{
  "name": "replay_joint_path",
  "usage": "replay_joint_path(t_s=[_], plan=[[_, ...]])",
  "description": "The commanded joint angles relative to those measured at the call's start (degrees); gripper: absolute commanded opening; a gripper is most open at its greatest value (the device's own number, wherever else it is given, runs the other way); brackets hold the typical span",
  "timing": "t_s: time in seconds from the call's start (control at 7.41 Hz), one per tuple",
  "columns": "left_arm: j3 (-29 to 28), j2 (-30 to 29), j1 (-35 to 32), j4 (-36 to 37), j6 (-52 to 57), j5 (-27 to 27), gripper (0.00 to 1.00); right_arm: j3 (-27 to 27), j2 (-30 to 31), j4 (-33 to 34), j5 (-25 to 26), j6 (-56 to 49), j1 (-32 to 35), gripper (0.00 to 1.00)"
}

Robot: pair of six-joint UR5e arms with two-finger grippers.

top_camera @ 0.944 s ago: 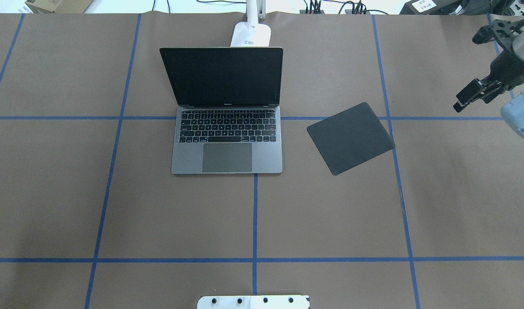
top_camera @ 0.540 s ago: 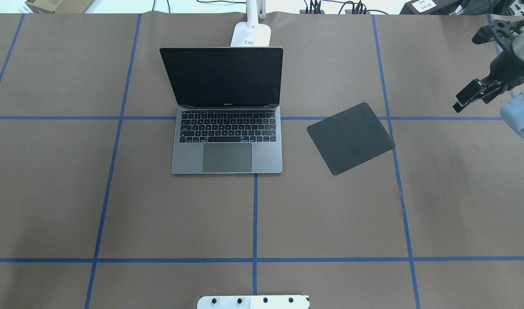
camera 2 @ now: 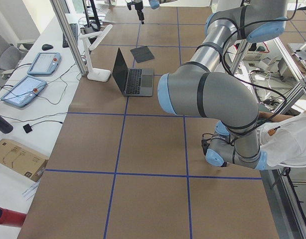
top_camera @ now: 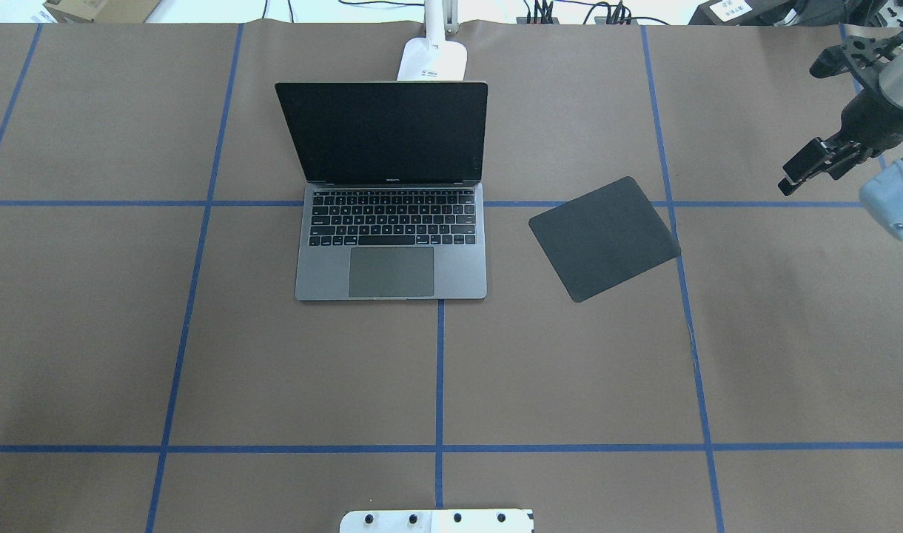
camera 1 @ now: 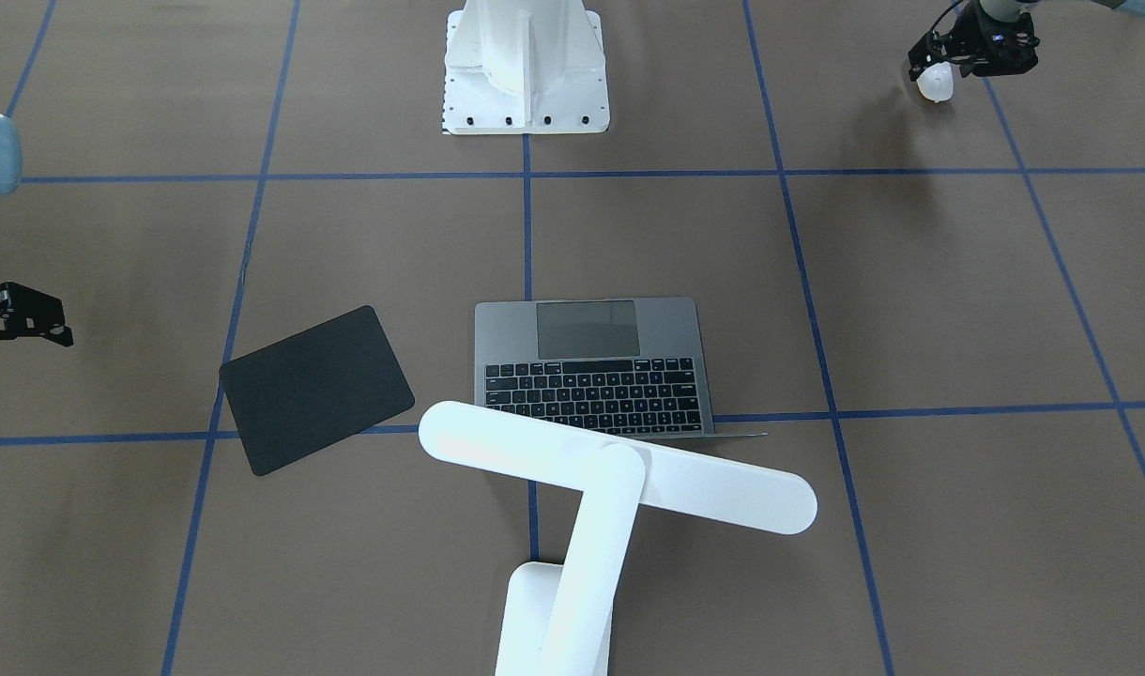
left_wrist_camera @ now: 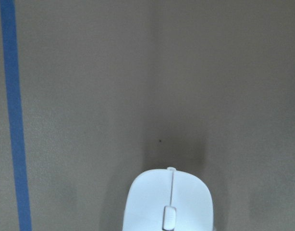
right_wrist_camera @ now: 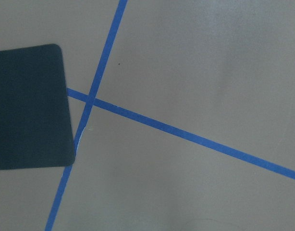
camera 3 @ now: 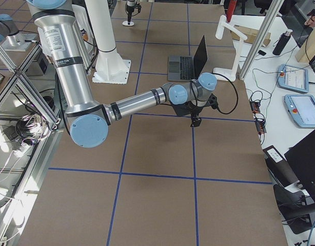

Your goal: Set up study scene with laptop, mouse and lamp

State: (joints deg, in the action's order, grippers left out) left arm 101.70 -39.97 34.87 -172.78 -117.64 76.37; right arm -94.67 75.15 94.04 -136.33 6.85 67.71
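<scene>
The laptop (top_camera: pixel 391 252) lies open at the table's middle, its screen dark. The lamp (camera 1: pixel 619 479) stands behind it at the far edge, and its bar head reaches over the screen. The mouse (camera 1: pixel 936 83) is at my left gripper's (camera 1: pixel 948 66) tips, near my base on my left. The gripper is only starting to close on it. The left wrist view shows the mouse (left_wrist_camera: pixel 169 202) over bare brown table with a shadow ahead of it. My right gripper (top_camera: pixel 790 178) hovers open and empty, to the right of the mouse pad.
A flat black mouse pad (top_camera: pixel 605 238) lies askew to the right of the laptop, and it also shows in the right wrist view (right_wrist_camera: pixel 30 108). The white bolted pedestal (camera 1: pixel 526 66) stands at the near edge. Blue tape lines grid the brown table (top_camera: pixel 570 370).
My right gripper has hardly moved. The laptop, the lamp and the mouse pad have not moved.
</scene>
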Motion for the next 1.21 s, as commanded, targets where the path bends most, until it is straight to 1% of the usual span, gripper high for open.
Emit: replay_joint_path(t_s=[0.0,0.13,0.54,0.94,1.08], plan=[[-0.36,-0.81,1.33,-0.36,0.21,-1.04,0.95,0.01,0.0,0.0,0.01,0.0,-0.03,0.99],[-0.36,-0.73,1.86,-0.36,0.13,-1.22,0.93,0.18,-0.09,0.0,0.01,0.0,-0.12,0.99],[-0.45,-0.55,2.65,-0.1,-0.05,-1.22,0.82,0.01,-0.09,0.0,0.01,0.0,-0.47,0.99],[-0.45,-0.2,3.88,-0.1,-0.05,-1.22,0.79,0.01,-0.44,0.09,-0.16,0.52,-0.56,0.99],[-0.45,-0.03,3.97,-0.19,-0.05,-1.22,0.74,0.01,-0.44,0.09,-0.16,0.62,-0.56,0.99]])
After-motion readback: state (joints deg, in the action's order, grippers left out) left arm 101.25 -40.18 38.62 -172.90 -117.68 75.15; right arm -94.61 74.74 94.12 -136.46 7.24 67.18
